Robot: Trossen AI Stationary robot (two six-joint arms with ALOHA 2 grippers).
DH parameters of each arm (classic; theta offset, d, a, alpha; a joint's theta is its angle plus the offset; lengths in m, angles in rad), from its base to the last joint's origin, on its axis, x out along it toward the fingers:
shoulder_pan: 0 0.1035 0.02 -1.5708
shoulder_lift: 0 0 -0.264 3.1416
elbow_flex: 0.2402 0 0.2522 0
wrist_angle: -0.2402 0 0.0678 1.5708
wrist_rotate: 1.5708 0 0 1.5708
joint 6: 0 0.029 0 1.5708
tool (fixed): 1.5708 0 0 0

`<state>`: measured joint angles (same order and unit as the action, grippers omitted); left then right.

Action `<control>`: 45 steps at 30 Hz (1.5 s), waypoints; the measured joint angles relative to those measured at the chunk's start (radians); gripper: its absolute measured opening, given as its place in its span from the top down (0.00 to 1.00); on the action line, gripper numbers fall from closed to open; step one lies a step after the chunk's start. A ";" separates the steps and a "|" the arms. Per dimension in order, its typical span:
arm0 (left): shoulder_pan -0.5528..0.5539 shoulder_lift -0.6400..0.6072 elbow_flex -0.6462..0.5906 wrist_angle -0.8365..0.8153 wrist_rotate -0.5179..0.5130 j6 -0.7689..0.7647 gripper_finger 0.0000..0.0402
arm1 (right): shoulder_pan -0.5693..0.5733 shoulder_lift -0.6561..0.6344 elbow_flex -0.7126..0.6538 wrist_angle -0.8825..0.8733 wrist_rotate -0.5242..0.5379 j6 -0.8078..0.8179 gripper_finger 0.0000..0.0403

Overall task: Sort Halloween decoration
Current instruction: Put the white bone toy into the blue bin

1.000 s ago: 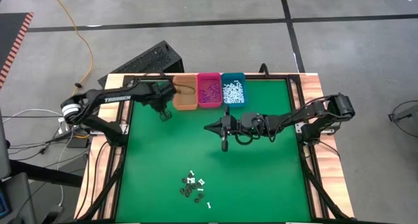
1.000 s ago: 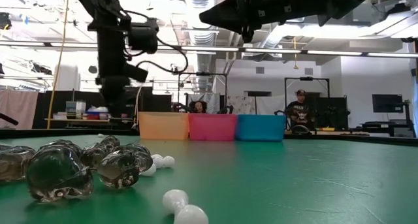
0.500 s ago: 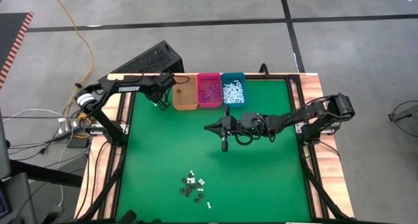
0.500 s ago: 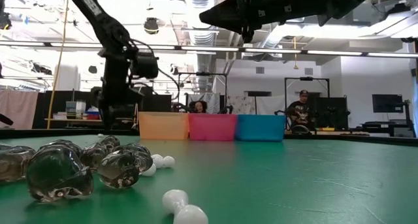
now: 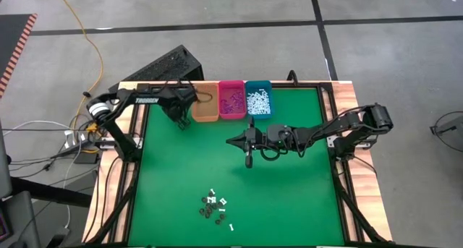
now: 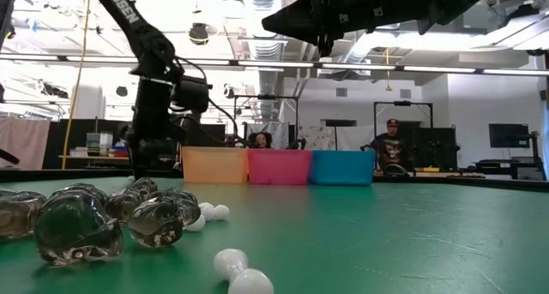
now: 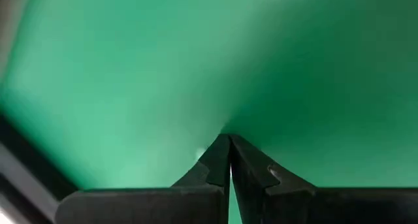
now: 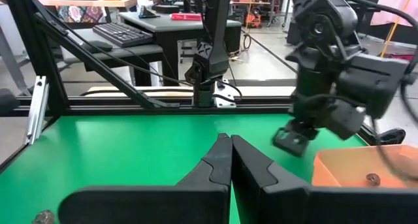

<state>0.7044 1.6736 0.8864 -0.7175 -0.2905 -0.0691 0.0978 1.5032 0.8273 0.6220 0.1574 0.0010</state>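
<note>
Tiny Halloween decoration [image 5: 214,205] pieces, light, hard and roll-prone, cluster at six o'clock; pinching each across its middle looks best; left gripper [image 5: 181,124] and right gripper [image 5: 248,161] hang closed, empty

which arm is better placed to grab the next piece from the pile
Probably the right. Its gripper, shut, hangs over mid-table, nearer the pile of pieces at the near edge. The left gripper, also shut, sits far back beside the orange bin.

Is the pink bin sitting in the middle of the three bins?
Yes, the pink bin sits between the orange bin and the teal bin.
</note>
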 joint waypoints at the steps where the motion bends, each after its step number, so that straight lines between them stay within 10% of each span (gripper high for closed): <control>1: -0.021 -0.007 0.000 -0.031 0.024 -0.018 1.00 | 0.000 0.000 0.000 0.000 0.000 0.000 0.92; 7: -0.179 -0.086 -0.004 -0.193 0.177 -0.086 1.00 | 0.000 0.000 0.000 0.000 0.000 0.000 0.92; 12: -0.293 -0.192 -0.003 -0.200 0.022 -0.128 1.00 | -0.002 0.000 0.000 -0.001 0.000 -0.001 0.92; 17: -0.211 -0.213 -0.003 -0.151 -0.195 -0.171 1.00 | -0.009 0.000 0.000 0.002 0.000 -0.001 0.92; 31: 0.039 -0.111 -0.156 0.184 -0.151 -0.124 1.00 | -0.010 0.000 0.000 0.000 0.000 -0.006 0.92; 45: -0.181 -0.130 -0.172 0.151 -0.065 -0.112 1.00 | -0.019 0.000 0.000 0.003 0.000 -0.002 0.92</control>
<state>0.5230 1.5432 0.7143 -0.5663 -0.3552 -0.1812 0.0790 1.5032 0.8273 0.6245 0.1574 -0.0011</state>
